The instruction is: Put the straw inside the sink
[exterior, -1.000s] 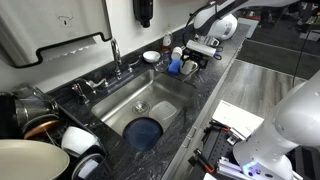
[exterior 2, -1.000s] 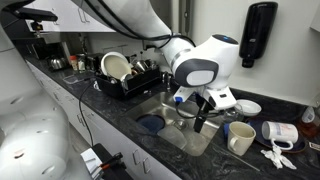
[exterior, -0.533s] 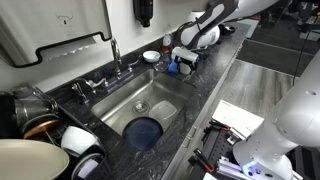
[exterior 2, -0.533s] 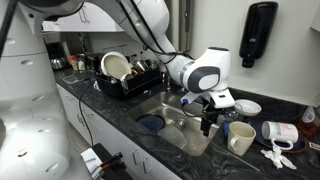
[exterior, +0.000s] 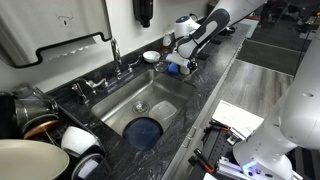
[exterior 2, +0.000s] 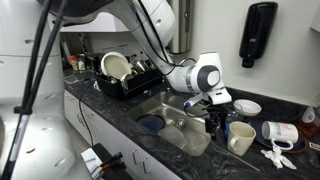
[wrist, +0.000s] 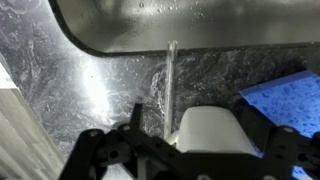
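The steel sink (exterior: 128, 98) is set in dark speckled stone; it shows in both exterior views (exterior 2: 172, 128) and its rim crosses the top of the wrist view (wrist: 190, 22). A clear straw (wrist: 170, 85) lies on the stone, running from the sink's edge toward me. My gripper (wrist: 192, 128) hangs over the counter just beside the basin (exterior: 181, 62) (exterior 2: 215, 126). Its jaws look open. The straw passes close to the left finger (wrist: 136, 118), and a white mug (wrist: 212, 128) sits between the fingers. Nothing is held.
A blue sponge (wrist: 290, 92) lies on the counter next to the mug. A blue bowl (exterior: 144, 131) sits in the basin near the drain. The faucet (exterior: 115, 55) stands behind the sink. A dish rack (exterior 2: 128, 75), a saucer (exterior 2: 247, 107) and a tipped mug (exterior 2: 279, 131) are on the counter.
The arm has swung toward the back of the counter and come lower. The gripper now sits next to the mug at the sink's end. The straw has not moved.
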Motion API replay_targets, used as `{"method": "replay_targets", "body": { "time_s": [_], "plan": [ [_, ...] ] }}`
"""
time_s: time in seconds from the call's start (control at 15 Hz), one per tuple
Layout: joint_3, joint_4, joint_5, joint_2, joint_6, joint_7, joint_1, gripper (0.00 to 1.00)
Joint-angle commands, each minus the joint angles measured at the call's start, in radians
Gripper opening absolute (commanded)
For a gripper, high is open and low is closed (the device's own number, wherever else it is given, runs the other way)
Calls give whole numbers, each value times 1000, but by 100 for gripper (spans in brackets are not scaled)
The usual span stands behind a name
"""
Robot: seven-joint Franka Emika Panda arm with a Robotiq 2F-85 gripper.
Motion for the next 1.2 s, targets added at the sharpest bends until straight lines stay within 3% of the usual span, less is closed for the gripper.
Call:
{"method": "replay_targets", "body": {
  "time_s": [0.0,0.27,0.67,1.13],
  "plan": [
    [-5,4,-16,2,-2,18,8,100],
    [-11,6,-22,2,-2,24,11,100],
    [-23,8,-196,38,-23,250,56,100],
    [-14,-3,-237,94,-34,326,63,100]
  ]
}}
